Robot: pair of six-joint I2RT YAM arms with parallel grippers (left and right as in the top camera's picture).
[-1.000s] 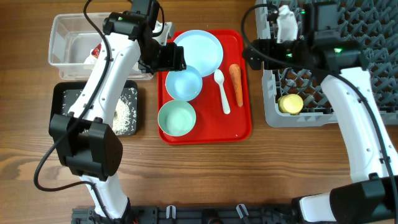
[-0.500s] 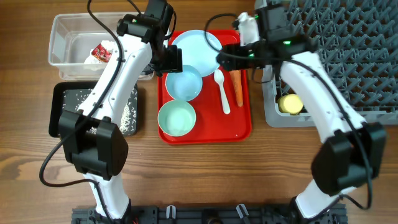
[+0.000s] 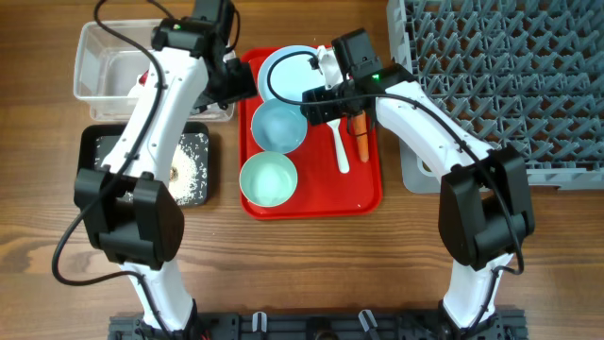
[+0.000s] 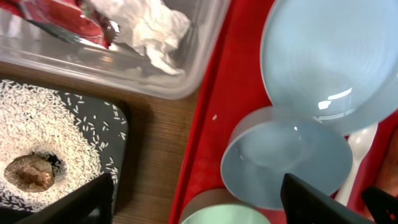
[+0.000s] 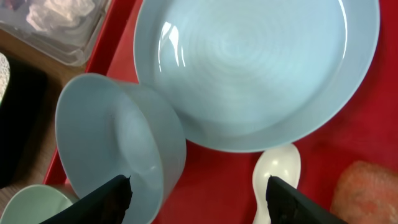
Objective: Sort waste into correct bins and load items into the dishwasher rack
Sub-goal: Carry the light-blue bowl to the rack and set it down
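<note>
My left gripper (image 3: 231, 83) is open and empty over the red tray's left edge; in its own view it (image 4: 199, 208) hangs above the blue bowl (image 4: 286, 162) and the pale green bowl (image 4: 230, 216). My right gripper (image 3: 321, 102) is open and empty over the tray; in its own view it (image 5: 199, 200) sits between the blue bowl (image 5: 118, 143) and the white spoon (image 5: 277, 171). The light blue plate (image 3: 293, 68) lies at the tray's back. The carrot (image 3: 362, 137) lies beside the spoon (image 3: 339, 149). The napkin with red wrapper (image 4: 149, 25) lies in the clear tub (image 3: 109, 71). Rice (image 4: 43, 134) and the brown scrap (image 4: 28, 174) lie in the black tray (image 3: 99, 156). The yellow cup is hidden.
The red tray (image 3: 363, 194) sits mid-table with the blue bowl (image 3: 278, 127) and green bowl (image 3: 269, 179) on it. The grey dishwasher rack (image 3: 510, 85) fills the back right. My right arm crosses the rack's left front corner. Bare wood lies in front.
My right arm has swung left from the rack to above the red tray, covering the yellow cup in the rack. My left gripper has shifted slightly left toward the tray's edge.
</note>
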